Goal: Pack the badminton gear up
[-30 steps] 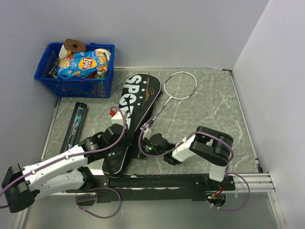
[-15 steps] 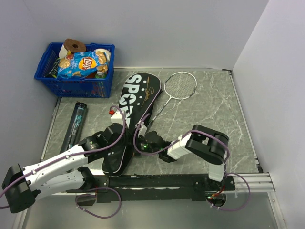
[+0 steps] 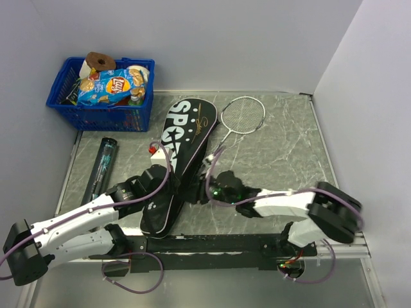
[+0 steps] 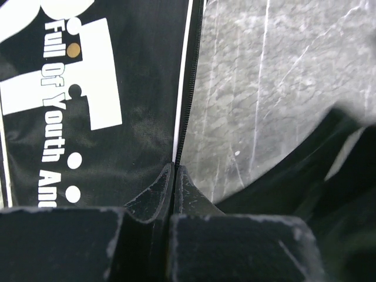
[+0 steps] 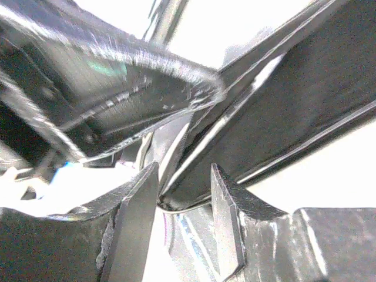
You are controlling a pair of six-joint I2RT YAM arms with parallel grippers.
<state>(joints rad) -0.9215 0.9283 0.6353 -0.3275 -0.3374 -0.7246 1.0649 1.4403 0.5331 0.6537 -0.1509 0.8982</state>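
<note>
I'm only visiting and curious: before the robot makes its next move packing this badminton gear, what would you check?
1. Left gripper clamped on the bag at its zip edge: ok.
2. Right gripper hold: cannot tell; something dark sits between its fingers, blurred.
3. Racket inside the bag: not ok, its head lies outside.
4. Second racket located: cannot tell, not seen.
5. Tube packed: not ok, it lies left of the bag.
</note>
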